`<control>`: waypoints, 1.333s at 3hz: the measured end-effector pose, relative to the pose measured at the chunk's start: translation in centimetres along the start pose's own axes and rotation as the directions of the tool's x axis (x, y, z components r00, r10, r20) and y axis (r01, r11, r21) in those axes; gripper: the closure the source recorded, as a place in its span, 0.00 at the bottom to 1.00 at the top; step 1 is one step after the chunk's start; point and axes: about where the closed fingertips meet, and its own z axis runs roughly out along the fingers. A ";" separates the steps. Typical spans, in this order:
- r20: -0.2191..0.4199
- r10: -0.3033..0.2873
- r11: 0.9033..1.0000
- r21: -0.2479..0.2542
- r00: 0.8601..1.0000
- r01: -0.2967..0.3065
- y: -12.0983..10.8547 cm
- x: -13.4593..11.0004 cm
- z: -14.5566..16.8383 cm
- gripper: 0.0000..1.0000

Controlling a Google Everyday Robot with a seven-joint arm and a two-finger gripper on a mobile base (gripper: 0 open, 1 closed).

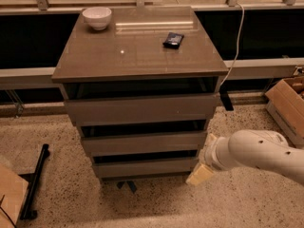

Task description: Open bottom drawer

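Note:
The bottom drawer (pixel 145 167) is the lowest of three grey-brown fronts on the cabinet, with a dark gap above it. Its front stands closed, in line with the cabinet. My gripper (pixel 202 167) is at the end of the white arm (pixel 259 153) that comes in from the right. Its pale fingers sit just off the right end of the bottom drawer front, low near the floor. The middle drawer (pixel 142 142) and the top drawer (pixel 142 109) are above it.
A white bowl (pixel 97 17) and a small dark packet (pixel 173 40) lie on the cabinet top (pixel 137 51). A cardboard box (pixel 287 103) stands at the right, another cardboard piece (pixel 9 196) and a black bar (pixel 35 182) at the left. A white cable (pixel 236 42) hangs down at the cabinet's right.

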 end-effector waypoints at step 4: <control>0.059 -0.018 0.999 -0.038 0.998 0.021 -1.1 4.0 6.4 0.00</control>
